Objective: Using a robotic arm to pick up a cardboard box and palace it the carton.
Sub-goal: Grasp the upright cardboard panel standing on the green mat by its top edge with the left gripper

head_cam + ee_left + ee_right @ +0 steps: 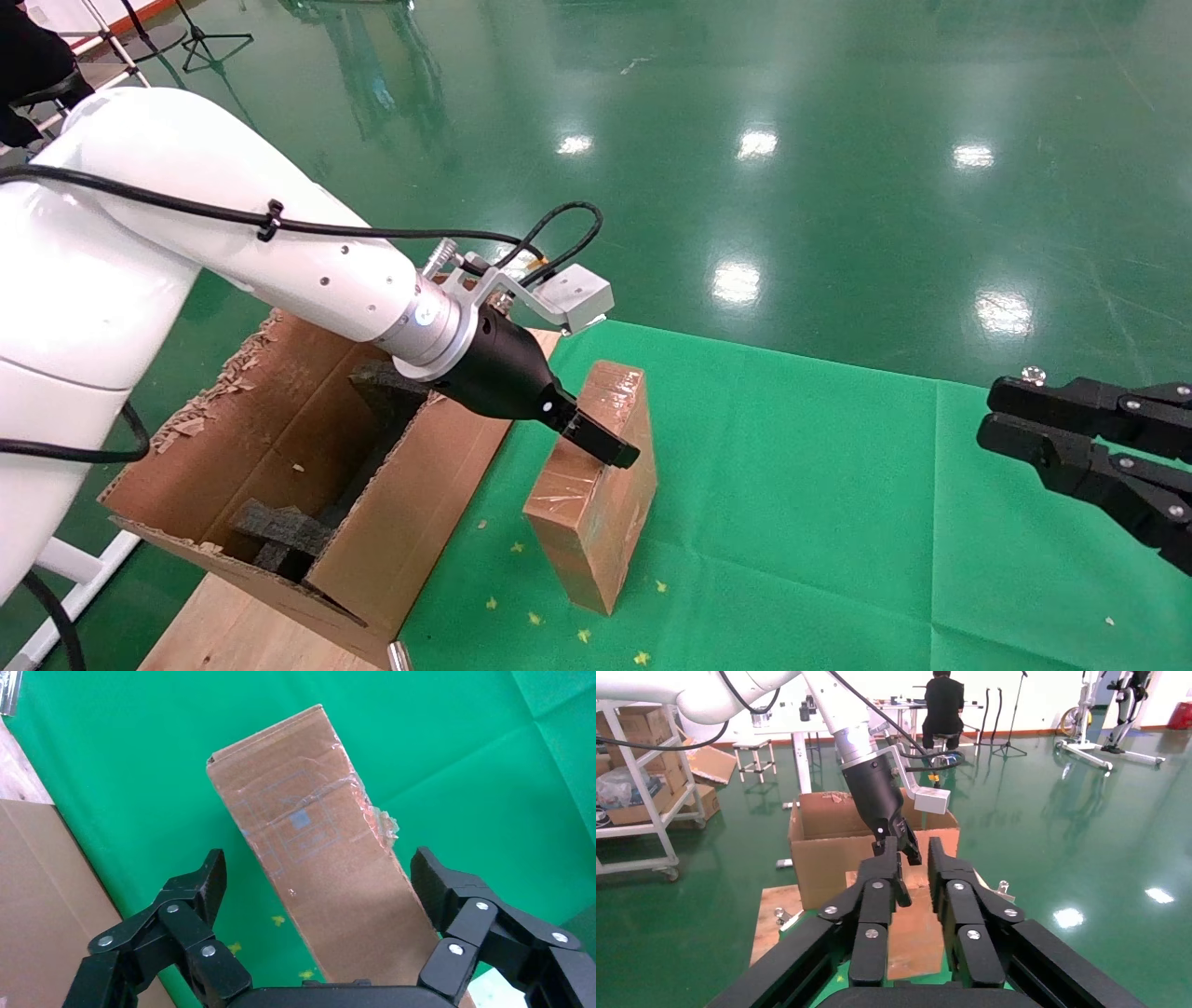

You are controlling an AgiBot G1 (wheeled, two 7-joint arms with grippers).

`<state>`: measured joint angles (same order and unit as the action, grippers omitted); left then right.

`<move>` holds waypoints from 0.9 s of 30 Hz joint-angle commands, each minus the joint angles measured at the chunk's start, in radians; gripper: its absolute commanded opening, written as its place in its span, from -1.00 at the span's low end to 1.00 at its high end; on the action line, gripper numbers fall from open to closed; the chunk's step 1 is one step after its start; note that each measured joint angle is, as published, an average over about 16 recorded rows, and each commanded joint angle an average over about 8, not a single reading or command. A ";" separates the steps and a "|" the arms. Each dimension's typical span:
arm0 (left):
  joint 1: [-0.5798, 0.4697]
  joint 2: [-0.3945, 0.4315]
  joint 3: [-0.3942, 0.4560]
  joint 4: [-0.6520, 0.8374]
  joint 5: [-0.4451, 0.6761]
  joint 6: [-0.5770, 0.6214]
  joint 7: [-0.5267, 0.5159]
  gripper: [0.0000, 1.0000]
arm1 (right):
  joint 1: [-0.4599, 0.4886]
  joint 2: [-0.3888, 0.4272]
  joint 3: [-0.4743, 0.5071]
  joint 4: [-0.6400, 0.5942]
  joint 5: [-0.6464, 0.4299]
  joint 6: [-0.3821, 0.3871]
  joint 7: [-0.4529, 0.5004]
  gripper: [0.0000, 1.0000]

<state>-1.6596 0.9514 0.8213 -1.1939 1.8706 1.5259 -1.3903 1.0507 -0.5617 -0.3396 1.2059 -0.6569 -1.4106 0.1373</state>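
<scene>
The small taped cardboard box (596,503) (309,825) stands on its small end on the green cloth, just right of the carton (279,410) (821,860). The white robotic arm reaches over the carton, and its left gripper (610,447) (318,860) is open, straddling the box's top. One finger is on each side of the box, and green cloth shows between the far finger and the box. The right gripper (987,417) (916,844) hovers at the far right, pointing at the box (916,931), its fingers nearly together and holding nothing.
The carton has ragged torn flaps and black foam blocks (279,527) inside, and it rests on a wooden board (233,624). The green cloth (792,485) stretches right of the box. Beyond lie a shiny green floor, shelving and a seated person (944,702).
</scene>
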 commanded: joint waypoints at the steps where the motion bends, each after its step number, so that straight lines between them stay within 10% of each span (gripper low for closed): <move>1: 0.001 -0.001 -0.001 0.000 -0.001 0.000 -0.001 -1.00 | 0.000 0.000 0.000 0.000 0.000 0.000 0.000 1.00; 27: -0.049 -0.085 -0.065 -0.078 -0.075 -0.006 0.087 -1.00 | 0.000 0.000 0.000 0.000 0.000 0.000 0.000 1.00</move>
<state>-1.7234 0.8526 0.7502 -1.2678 1.8033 1.5213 -1.3055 1.0507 -0.5617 -0.3395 1.2059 -0.6570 -1.4106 0.1373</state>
